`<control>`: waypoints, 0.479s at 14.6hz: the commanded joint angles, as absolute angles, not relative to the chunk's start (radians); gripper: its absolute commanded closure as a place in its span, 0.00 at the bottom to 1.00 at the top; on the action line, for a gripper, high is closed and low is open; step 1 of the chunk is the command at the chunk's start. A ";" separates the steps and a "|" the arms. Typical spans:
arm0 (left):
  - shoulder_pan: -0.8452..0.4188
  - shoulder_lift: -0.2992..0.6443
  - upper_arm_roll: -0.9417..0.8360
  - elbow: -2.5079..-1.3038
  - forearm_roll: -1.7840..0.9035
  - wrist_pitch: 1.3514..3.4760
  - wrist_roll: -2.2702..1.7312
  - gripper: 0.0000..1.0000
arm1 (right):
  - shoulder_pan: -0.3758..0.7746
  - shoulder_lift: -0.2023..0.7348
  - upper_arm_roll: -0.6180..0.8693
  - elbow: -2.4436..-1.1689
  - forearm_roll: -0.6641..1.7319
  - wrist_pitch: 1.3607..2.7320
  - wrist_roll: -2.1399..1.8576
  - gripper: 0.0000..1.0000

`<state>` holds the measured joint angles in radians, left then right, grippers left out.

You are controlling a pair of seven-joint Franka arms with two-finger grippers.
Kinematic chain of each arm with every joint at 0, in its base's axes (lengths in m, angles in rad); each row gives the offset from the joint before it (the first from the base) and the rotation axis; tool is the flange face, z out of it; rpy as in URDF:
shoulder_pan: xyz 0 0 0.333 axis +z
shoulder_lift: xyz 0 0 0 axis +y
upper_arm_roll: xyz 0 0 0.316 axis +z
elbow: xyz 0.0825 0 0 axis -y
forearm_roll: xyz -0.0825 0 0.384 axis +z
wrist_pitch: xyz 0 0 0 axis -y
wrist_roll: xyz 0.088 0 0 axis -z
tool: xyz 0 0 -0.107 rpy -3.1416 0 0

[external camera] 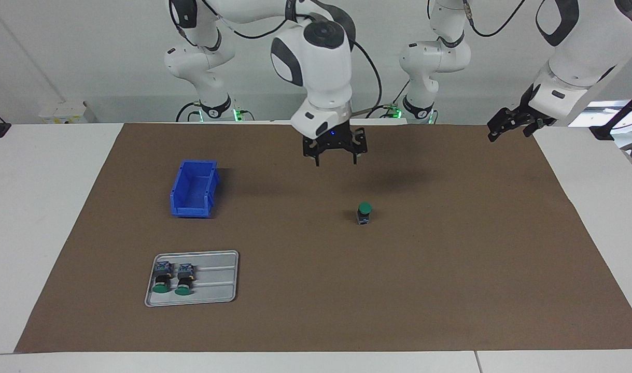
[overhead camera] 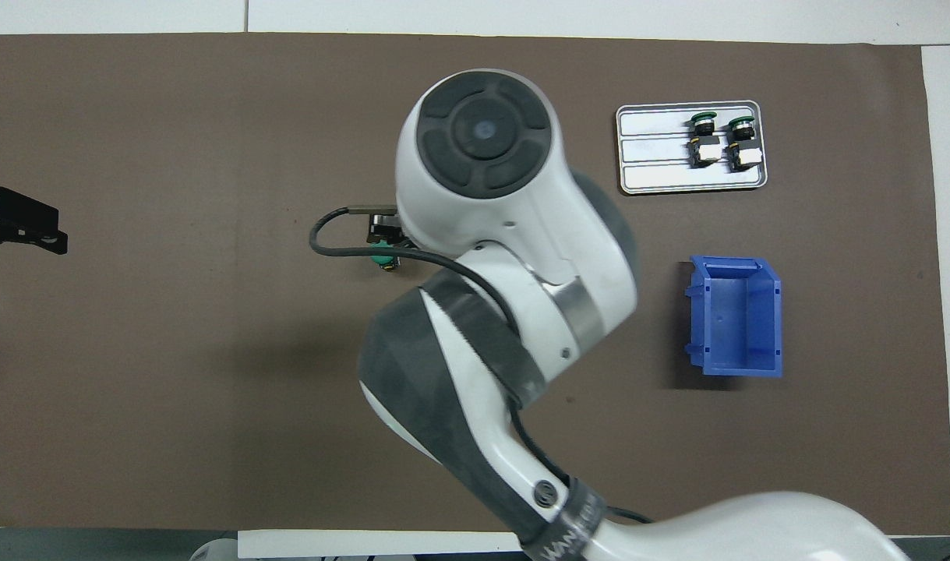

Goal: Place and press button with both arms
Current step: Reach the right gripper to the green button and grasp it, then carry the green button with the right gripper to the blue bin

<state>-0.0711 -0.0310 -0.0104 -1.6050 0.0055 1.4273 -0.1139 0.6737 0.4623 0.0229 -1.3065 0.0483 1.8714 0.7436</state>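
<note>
One button point(external camera: 364, 213) stands upright on the brown mat near the middle, green cap up; in the overhead view only its green edge point(overhead camera: 383, 261) shows from under the right arm. The right gripper point(external camera: 336, 161) hangs open in the air over the mat, higher than that button and not touching it, with nothing between its fingers. The left gripper point(external camera: 508, 130) waits open and raised over the mat's edge at the left arm's end point(overhead camera: 22, 222). Two more buttons point(external camera: 163, 277) point(external camera: 184, 277) lie on their sides in a grey tray point(external camera: 214, 282).
The grey tray point(overhead camera: 654, 160) lies toward the right arm's end, farther from the robots. A blue open bin point(external camera: 194, 190) point(overhead camera: 736, 315) stands nearer to the robots than the tray. The brown mat point(external camera: 450, 285) covers most of the white table.
</note>
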 commanded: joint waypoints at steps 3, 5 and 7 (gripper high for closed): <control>-0.035 -0.043 -0.026 -1.592 0.025 1.378 -0.100 0.00 | 0.735 0.635 0.020 -1.275 -0.034 2.081 0.819 0.01; 0.003 -0.049 -0.047 -1.591 0.029 1.382 -0.098 0.00 | 0.739 0.663 0.020 -1.308 -0.060 2.146 0.809 0.01; 0.072 -0.049 -0.099 -1.591 0.029 1.382 -0.086 0.00 | 0.741 0.673 0.021 -1.370 -0.081 2.250 0.784 0.01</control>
